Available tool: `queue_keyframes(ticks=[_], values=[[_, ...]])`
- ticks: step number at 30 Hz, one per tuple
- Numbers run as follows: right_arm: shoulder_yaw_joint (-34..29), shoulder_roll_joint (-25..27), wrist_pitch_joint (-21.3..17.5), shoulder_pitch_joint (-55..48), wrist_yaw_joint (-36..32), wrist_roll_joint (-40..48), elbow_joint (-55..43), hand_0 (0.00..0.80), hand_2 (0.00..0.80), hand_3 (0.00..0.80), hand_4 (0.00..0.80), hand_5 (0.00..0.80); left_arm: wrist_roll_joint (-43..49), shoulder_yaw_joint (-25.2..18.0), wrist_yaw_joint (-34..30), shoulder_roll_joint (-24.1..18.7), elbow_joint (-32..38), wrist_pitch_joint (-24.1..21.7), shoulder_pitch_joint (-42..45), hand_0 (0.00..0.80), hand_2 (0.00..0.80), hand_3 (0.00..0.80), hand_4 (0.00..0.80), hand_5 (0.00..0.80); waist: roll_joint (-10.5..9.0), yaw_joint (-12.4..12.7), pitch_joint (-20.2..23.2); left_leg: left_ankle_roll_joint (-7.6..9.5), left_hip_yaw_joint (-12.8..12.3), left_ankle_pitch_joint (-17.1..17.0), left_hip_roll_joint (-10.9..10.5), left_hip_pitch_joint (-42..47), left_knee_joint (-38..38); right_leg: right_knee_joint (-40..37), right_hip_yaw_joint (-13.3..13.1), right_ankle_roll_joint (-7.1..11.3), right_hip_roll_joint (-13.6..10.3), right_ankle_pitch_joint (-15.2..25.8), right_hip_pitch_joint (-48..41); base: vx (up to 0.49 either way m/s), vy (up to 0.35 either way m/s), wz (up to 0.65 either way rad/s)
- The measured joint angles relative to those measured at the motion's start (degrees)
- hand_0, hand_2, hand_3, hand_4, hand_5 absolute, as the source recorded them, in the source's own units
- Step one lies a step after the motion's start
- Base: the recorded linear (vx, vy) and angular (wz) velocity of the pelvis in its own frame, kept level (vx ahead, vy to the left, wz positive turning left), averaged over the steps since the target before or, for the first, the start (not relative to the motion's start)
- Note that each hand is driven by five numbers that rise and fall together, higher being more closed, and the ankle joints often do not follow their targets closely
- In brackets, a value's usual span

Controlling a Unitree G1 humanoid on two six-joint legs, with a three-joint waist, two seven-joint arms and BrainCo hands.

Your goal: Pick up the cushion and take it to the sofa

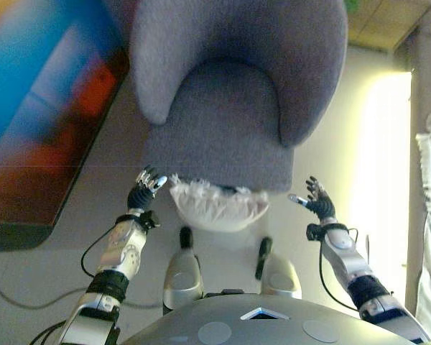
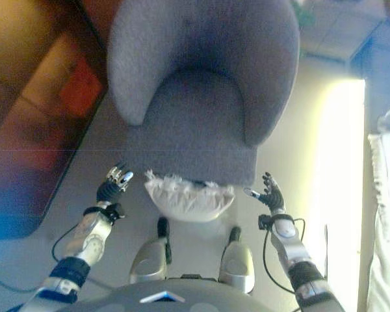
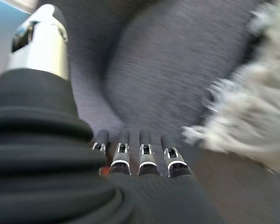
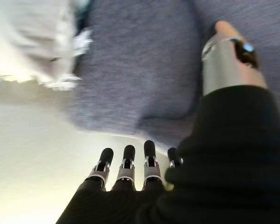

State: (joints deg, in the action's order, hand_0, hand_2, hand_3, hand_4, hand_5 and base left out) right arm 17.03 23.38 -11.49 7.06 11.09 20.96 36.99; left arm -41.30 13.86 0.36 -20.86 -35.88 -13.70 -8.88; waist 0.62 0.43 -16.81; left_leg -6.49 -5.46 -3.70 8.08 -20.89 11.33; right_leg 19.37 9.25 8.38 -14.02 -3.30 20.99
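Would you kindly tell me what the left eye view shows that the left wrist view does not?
Only the left eye view shows the right hand, open beside the cushion, and the whole grey armchair. Only the left wrist view shows the left hand from close up, fingers straight. Both show the white fringed cushion against the armchair's front and the left hand empty.

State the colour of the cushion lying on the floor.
The cushion is white with a shaggy fringe, clearest in the left eye view.

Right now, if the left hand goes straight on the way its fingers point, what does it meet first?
Probably the grey armchair's seat front; the left hand points there, with the fringed white cushion just beside its line. Depth is unclear.
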Motion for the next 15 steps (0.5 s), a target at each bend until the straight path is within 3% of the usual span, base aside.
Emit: queue_keyframes(ticks=[5,15], values=[[0.06,0.19,-0.22,11.52,2.04,2.58,2.64,0.000,0.000,0.000,0.000,0.000,0.06,1.29,2.84,0.14,-1.82,-1.78,-8.79,0.000,0.000,0.000,0.000,0.000,0.18,-1.27,-6.72,0.40,0.78,2.29,-0.18,-11.97,10.77,11.24,-3.02,-0.88,-1.15,-2.35,12.91,-0.210,0.043,-0.03],[3.33,2.90,1.96,23.48,2.12,2.51,2.20,0.000,0.000,0.000,0.000,0.000,-0.02,2.61,6.61,-0.13,-4.33,-1.92,-21.43,0.000,0.000,0.000,0.000,0.000,0.98,-2.88,-10.38,0.51,2.57,10.75,2.51,-31.85,34.62,32.42,-7.53,-1.63,-1.30,-8.74,32.62,-0.085,0.030,-0.08]])
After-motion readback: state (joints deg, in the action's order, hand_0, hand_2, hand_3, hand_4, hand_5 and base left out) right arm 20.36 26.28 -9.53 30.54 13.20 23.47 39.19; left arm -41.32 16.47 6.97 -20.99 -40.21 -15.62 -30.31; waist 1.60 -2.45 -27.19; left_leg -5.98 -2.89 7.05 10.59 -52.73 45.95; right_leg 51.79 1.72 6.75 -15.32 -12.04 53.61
